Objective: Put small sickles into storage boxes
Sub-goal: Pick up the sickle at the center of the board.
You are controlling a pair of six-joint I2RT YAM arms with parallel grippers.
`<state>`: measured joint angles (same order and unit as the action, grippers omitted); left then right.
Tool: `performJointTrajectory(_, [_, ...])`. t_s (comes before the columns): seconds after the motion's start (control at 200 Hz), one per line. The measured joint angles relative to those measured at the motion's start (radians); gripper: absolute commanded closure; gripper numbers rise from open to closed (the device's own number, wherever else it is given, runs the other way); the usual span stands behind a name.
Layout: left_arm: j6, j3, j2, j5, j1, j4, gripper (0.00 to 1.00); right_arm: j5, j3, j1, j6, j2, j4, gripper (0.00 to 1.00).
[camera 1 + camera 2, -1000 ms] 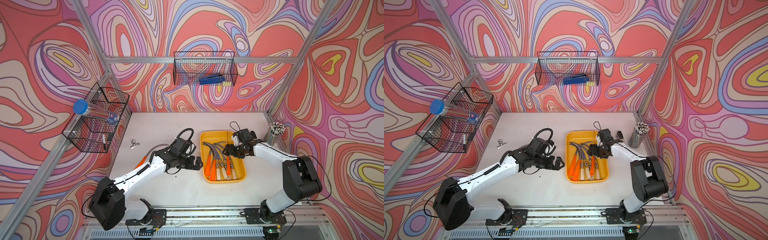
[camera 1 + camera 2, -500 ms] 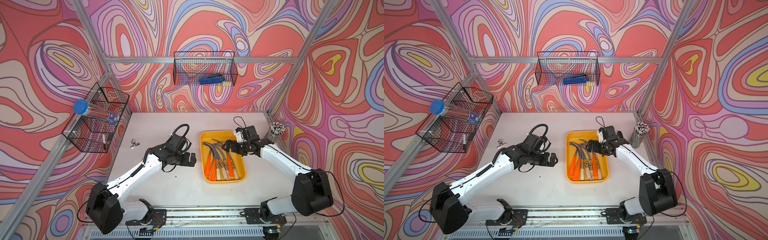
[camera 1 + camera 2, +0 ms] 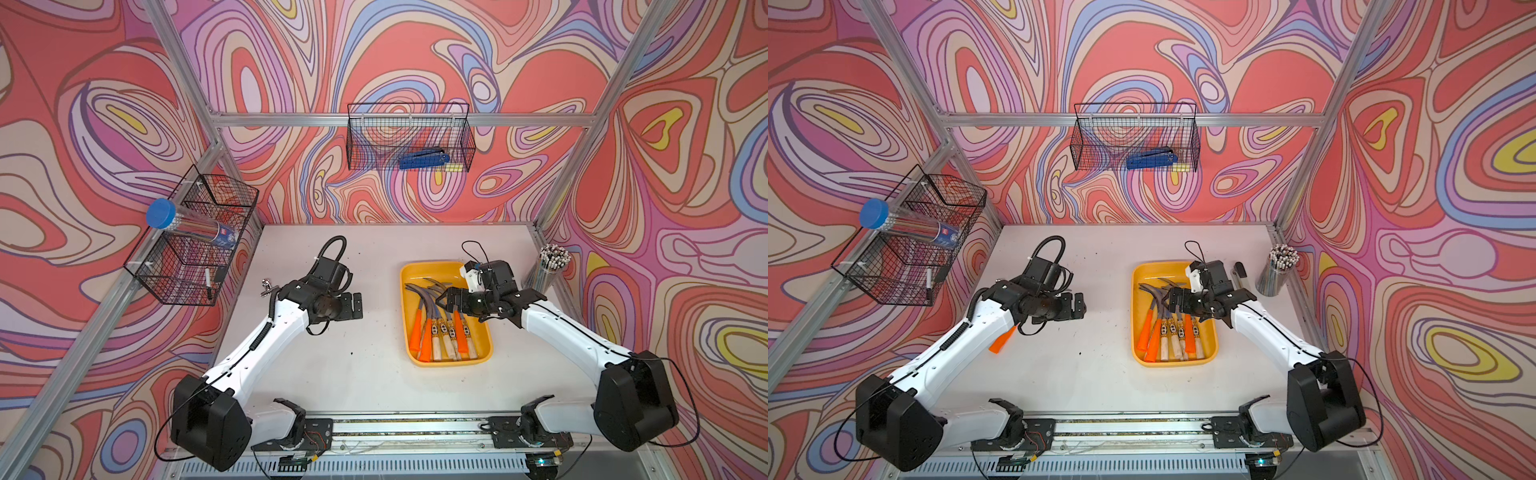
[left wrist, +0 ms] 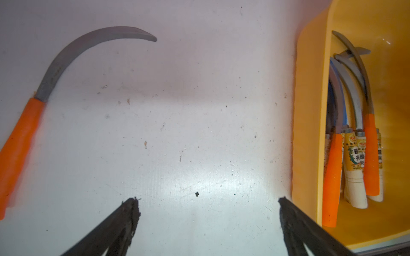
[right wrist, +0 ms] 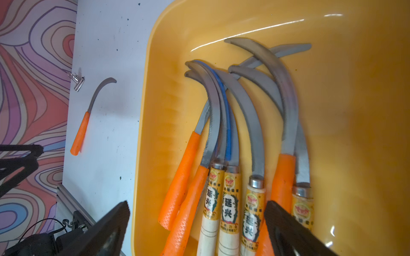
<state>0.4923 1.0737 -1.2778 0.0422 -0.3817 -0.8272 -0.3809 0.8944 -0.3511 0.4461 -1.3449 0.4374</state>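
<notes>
White tabletop (image 3: pixel 374 374) filled mid-frame. Right of centre lay the yellow tray (image 3: pixel 428 270), holding a bundle of sickles (image 3: pixel 440 332), handles toward the frame's bottom. Over their blades hung the right tool (image 3: pixel 449 301), jaws wide, empty. Left of centre, the left tool (image 3: pixel 353 305) likewise spread, empty. One orange-handled sickle (image 3: pixel 1002 340) lay on the tabletop, partly hidden beneath the left arm.

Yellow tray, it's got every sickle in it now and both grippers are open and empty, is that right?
Not every sickle: one orange-handled sickle lies on the table outside the yellow tray, as the left wrist view shows. The rest holds: the left gripper and right gripper are both open and empty.
</notes>
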Motion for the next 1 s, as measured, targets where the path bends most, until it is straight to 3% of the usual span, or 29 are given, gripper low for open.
performJointTrajectory(0.24, [-0.021, 0.0, -0.009, -0.031, 0.117, -0.023, 0.0, -0.02, -0.024, -0.051, 0.034, 0.0, -0.077, 0.01])
performJointTrajectory(0.531, [-0.026, 0.0, -0.043, -0.049, 0.321, -0.022, 0.0, -0.053, -0.035, -0.076, 0.062, -0.021, -0.153, 0.02])
performJointTrajectory(0.866, [-0.049, 0.0, -0.222, 0.108, 0.595, 0.044, 0.0, -0.104, -0.067, -0.095, 0.088, -0.045, -0.268, 0.01])
performJointTrajectory(1.002, [-0.066, 0.019, -0.274, 0.115, 0.623, 0.074, 0.0, -0.126, -0.095, -0.095, 0.1, -0.046, -0.319, 0.01])
